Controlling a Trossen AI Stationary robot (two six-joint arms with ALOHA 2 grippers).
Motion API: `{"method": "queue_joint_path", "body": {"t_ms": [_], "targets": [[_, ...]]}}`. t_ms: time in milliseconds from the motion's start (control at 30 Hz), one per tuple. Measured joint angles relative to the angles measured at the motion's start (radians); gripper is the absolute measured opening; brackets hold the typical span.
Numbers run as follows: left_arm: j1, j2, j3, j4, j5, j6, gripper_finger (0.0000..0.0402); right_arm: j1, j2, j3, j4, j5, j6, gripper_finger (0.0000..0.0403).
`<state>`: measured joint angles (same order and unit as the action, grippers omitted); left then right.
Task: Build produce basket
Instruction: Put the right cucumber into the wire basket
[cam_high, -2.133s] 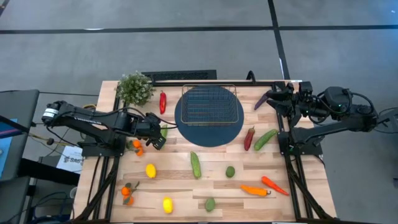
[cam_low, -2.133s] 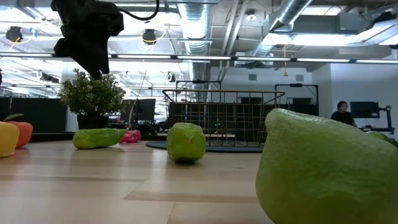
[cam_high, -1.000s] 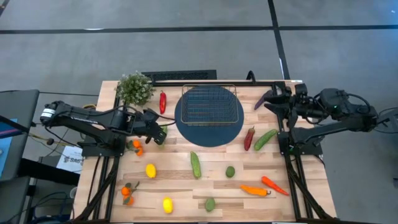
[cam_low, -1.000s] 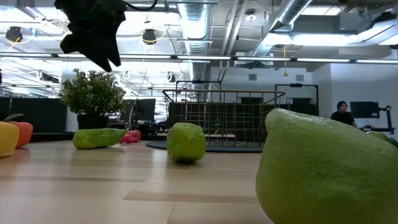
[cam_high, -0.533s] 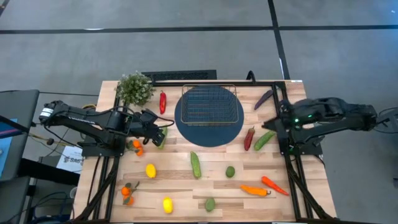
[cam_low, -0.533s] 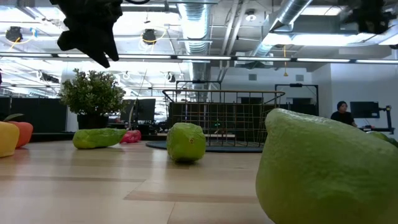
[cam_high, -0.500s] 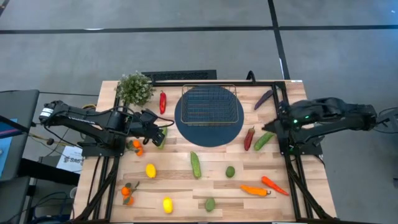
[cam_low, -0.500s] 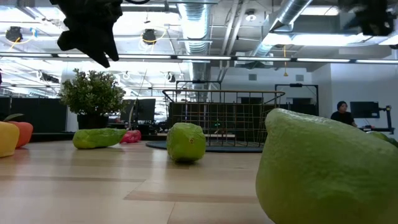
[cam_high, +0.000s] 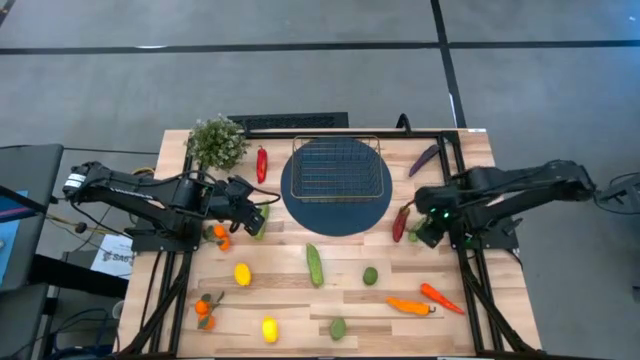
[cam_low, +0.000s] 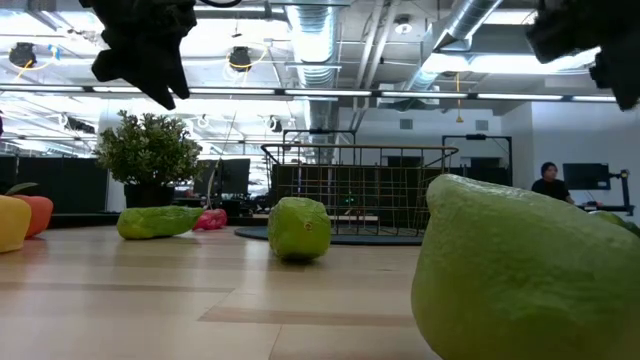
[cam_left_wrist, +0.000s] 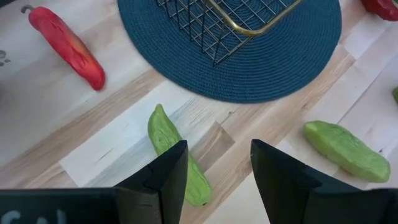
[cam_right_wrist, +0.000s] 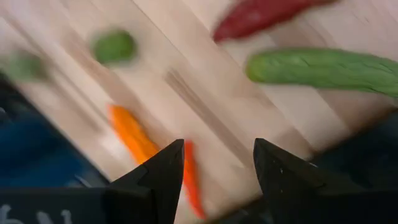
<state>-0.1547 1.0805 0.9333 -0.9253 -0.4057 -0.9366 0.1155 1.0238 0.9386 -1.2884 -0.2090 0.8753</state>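
Note:
The wire basket (cam_high: 340, 168) sits on the round blue mat (cam_high: 300, 200). Produce lies scattered on the table. My left gripper (cam_high: 255, 215) is open and hovers above a pale green cucumber (cam_left_wrist: 176, 157) beside the mat's left edge. The low view shows it well off the table (cam_low: 140, 50). My right gripper (cam_high: 422, 230) is open and hovers right of the mat. It is above a green cucumber (cam_right_wrist: 323, 68) and next to a red pepper (cam_high: 400, 224). That cucumber is mostly hidden under the gripper in the high view.
A leafy plant (cam_high: 216, 142) stands at the far left corner, with a red pepper (cam_high: 262, 163) beside it. Nearer lie a cucumber (cam_high: 315, 265), limes (cam_high: 370, 276), lemons (cam_high: 242, 274), oranges (cam_high: 205, 308) and carrots (cam_high: 410, 306). An eggplant (cam_high: 423, 160) lies far right.
My right arm has swung from the table's far right corner toward the near edge and the mat. Its gripper now stands over the cucumber and red pepper right of the mat. My left gripper has stayed above its cucumber.

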Motion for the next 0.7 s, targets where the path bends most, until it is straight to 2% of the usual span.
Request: {"method": "queue_joint_path", "body": {"t_ms": [367, 700], "targets": [[0.000, 0.000, 0.000, 0.000, -0.011, 0.009, 0.0162, -0.017, 0.325, 0.000, -0.033, 0.064, -0.397, 0.0217], [0.000, 0.001, 0.000, 0.000, -0.013, 0.001, 0.0162, -0.090, 0.450, 0.000, -0.034, 0.248, -0.675, 0.0217]]}}
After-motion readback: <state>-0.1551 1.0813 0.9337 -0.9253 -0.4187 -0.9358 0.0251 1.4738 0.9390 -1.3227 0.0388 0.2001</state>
